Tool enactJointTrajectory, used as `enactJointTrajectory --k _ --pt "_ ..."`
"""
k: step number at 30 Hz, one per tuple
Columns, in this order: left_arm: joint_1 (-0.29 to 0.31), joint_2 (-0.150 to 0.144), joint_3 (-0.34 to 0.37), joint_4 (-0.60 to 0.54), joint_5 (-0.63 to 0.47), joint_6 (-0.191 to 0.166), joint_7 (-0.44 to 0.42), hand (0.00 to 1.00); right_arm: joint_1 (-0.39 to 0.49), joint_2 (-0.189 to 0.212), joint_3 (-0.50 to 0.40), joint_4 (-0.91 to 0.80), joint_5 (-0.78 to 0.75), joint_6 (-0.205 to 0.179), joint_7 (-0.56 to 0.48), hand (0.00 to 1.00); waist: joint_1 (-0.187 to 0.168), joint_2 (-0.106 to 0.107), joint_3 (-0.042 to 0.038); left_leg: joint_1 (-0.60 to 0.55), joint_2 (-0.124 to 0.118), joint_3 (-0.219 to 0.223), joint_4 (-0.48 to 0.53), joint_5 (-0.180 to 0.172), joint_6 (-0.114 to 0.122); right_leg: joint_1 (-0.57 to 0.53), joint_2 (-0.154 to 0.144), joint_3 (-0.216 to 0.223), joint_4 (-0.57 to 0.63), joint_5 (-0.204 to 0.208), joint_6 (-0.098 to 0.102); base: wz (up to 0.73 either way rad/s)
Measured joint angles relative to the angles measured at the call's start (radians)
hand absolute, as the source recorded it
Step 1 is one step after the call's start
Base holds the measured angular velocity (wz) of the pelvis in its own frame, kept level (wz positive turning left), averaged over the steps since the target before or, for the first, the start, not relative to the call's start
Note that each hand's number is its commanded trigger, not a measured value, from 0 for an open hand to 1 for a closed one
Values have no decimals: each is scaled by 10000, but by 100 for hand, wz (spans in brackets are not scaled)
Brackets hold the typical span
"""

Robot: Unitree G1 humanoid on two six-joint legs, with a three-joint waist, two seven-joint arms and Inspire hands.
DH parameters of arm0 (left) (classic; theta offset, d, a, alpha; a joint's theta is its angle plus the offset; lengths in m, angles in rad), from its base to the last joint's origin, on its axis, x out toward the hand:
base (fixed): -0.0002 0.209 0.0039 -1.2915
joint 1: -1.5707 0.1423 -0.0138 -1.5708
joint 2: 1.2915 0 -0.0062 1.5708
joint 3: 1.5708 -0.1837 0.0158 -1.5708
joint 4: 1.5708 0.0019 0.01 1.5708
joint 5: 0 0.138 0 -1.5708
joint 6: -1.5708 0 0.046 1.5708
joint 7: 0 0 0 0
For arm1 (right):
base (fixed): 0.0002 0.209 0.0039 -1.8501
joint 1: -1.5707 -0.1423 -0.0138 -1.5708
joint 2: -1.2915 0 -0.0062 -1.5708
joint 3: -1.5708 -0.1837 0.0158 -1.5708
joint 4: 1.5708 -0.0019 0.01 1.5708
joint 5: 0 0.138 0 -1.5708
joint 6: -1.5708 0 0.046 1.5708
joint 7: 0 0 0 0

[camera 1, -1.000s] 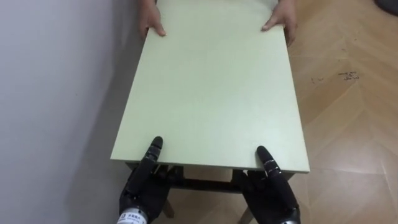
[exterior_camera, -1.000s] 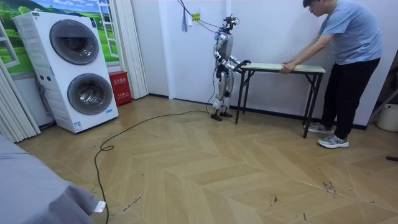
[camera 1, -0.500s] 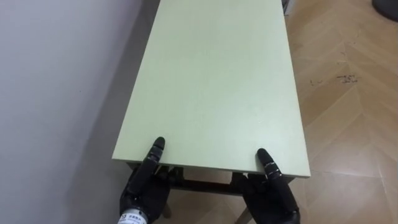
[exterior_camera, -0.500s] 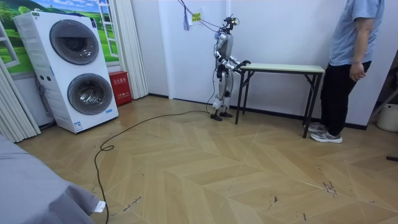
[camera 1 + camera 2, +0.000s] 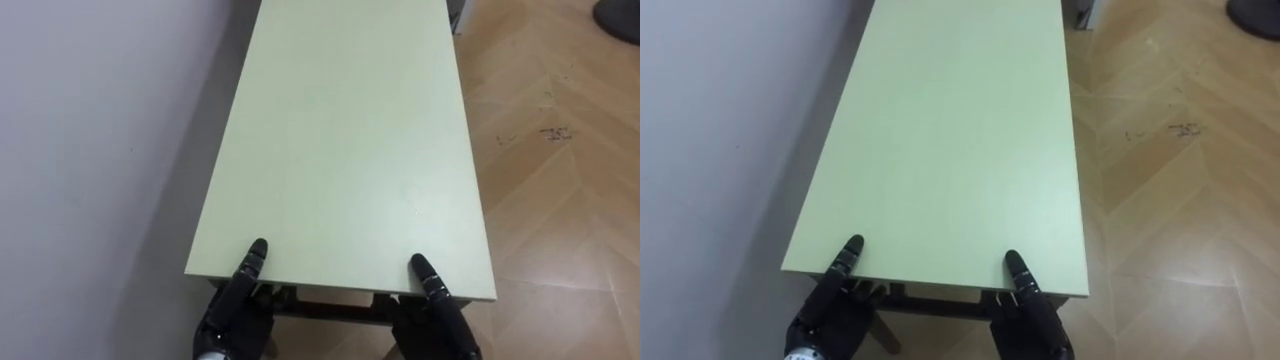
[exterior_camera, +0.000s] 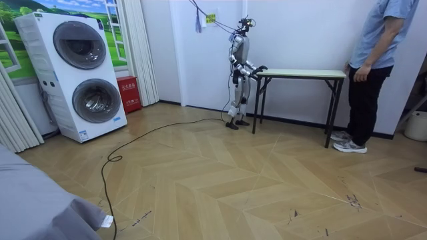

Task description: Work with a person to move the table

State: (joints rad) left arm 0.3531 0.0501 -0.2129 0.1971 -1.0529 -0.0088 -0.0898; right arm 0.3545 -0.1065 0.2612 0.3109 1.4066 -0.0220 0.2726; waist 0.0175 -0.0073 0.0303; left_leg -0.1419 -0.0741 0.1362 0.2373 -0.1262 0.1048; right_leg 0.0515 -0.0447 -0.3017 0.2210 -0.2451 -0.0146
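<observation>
Room view: a stacked washer and dryer (image 6: 87, 73) is seen at the left, with a red box (image 6: 128, 93) and a white curtain (image 6: 143, 50) placed to its right. A herringbone wood floor (image 6: 233, 180) is laid throughout. A white bucket (image 6: 417, 125) is set at the far right.

Left hand (image 5: 234, 310), right hand (image 5: 441, 316) part-hidden under table (image 5: 345, 150) near edge; far end cropped.

**Cameras near and far**

Twin head cameras look steeply down the green table (image 5: 345, 150) from its near end. A room camera, well back, faces the wall (image 6: 300, 33) and sees that table side-on.
</observation>
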Motion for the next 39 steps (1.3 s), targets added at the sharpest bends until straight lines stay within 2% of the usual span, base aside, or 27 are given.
enactJointTrajectory --k 1,2,5,7,10,14,16,19,30,32,36,39 --pt "-4 1 1 52 22 -22 -67 23 -2 -8 0 64 -115 -13 85 0 1 -3 -6 2 -2 -4 1 0 0 3 0 -1 0 0 0 0" --pt "-8 11 0 88 107 -47 -116 0 -10 -25 0 105 -318 -33 128 0 2 -6 -11 2 -4 -8 1 0 0 4 0 -1 0 0 0 0" --pt "4 295 -75 122 1039 -79 -422 0 -86 -178 11 141 -1406 -109 455 0 17 -40 -34 47 -4 -12 0 0 0 48 0 0 1 0 0 0" --pt "-31 634 -240 120 1898 -175 -902 0 -251 -225 10 253 -2006 -95 456 0 53 -32 -50 153 -6 -18 -1 -8 10 157 -3 2 -4 0 1 0" --pt "-64 812 -378 139 2608 -185 -1330 0 -285 -298 -26 366 -2037 -95 456 0 152 -22 -142 169 -8 -27 6 -8 14 190 -10 1 -4 -1 1 0" --pt "-77 806 -561 305 3219 -177 -1746 0 -286 -500 3 374 -2031 -95 491 0 189 -9 -154 174 -10 -51 -2 -4 25 186 23 183 -4 0 1 -4" --pt "-227 805 -591 751 3330 -177 -2057 0 -296 -509 -9 555 -2025 -103 660 0 181 -5 -154 241 -3 -50 -24 -3 27 193 47 319 -9 0 0 0" --pt "-334 819 -665 1282 3506 -176 -2062 0 -330 -537 11 749 -1873 -154 1077 0 164 41 -182 294 6 -51 -13 -3 25 234 88 537 -15 3 -4 0" --pt "-352 823 -663 1728 3504 -195 -2062 0 -595 -517 65 1720 -2520 -206 1679 0 146 109 -176 424 -12 -71 -23 7 30 437 99 551 -178 41 1 0" --pt "-417 834 -662 2097 3503 -212 -2056 0 -626 -542 49 1885 -2822 -200 1695 0 135 108 -173 502 -15 -70 -28 -2 29 518 99 574 -182 41 2 0" --pt "-762 851 -655 3719 3504 -335 -1874 0 -1092 -541 -258 3140 -3696 -207 1736 0 80 111 -157 518 -21 -89 -21 -8 28 594 107 592 -201 41 2 0" --pt "-715 932 -647 4136 3601 -356 -1742 0 -1068 -575 -454 3511 -4596 -222 1641 0 78 97 -155 401 -23 -127 -11 -13 28 447 110 544 -203 42 2 3"
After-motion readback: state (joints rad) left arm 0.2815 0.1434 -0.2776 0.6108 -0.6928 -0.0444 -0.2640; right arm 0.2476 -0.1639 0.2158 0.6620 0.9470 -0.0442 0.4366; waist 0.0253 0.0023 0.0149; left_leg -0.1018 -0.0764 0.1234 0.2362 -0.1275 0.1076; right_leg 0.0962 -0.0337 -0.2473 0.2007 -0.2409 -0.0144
